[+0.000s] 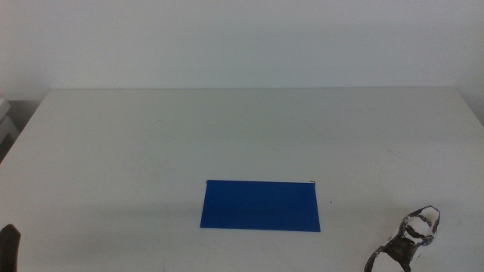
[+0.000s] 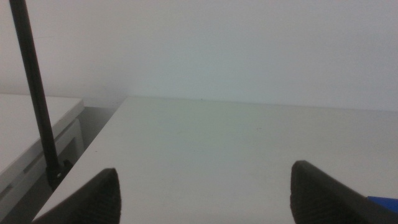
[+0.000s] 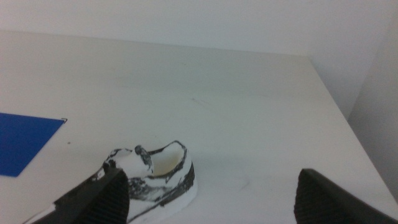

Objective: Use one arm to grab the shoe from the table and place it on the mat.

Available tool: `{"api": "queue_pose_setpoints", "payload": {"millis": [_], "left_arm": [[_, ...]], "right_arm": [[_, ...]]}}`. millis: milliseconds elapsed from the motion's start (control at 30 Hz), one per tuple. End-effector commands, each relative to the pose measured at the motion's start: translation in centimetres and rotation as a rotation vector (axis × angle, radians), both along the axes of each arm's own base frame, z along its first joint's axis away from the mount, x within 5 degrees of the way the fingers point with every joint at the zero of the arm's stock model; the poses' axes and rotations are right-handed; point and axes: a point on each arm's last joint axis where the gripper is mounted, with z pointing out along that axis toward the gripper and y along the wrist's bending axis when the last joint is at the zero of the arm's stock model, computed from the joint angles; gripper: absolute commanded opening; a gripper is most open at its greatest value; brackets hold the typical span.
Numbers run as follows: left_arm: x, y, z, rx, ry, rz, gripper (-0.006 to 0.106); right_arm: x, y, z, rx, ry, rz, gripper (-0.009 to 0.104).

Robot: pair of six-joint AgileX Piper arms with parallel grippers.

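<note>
The black-and-white shoe (image 1: 412, 240) lies on the table near the front right, to the right of the blue mat (image 1: 261, 205) and apart from it. In the right wrist view the shoe (image 3: 155, 177) sits just beyond my right gripper (image 3: 211, 180), close to one jaw. That gripper is open and holds nothing, and a corner of the mat (image 3: 22, 143) shows further off. My left gripper (image 2: 205, 177) waits open and empty at the table's front left. Only a dark tip of it (image 1: 9, 245) shows in the middle view.
The white table (image 1: 242, 136) ends at a white wall behind. A thin black pole (image 2: 34, 87) and a lower white surface (image 2: 31, 124) stand off the table's left side. The table's right edge (image 3: 348, 118) runs well away from the shoe.
</note>
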Motion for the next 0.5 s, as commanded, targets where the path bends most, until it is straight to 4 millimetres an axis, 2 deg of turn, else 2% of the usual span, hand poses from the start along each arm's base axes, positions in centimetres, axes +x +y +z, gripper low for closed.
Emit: {"api": "queue_pose_setpoints", "payload": {"millis": [0,233,467], "left_arm": [[0.0,-0.1,0.6,-0.003,-0.084,-0.013,0.094],[0.0,-0.1,0.6,-0.003,-0.084,-0.013,0.094],[0.0,-0.1,0.6,-0.003,-0.084,-0.013,0.094]], "right_arm": [[-0.2,0.0,1.4,-0.014,-0.092,0.000,0.091],[-0.4,-0.1,4.7,-0.019,-0.034,-0.010,0.091],[0.3,-0.1,7.9,-0.007,-0.026,-0.008,0.091]]}}
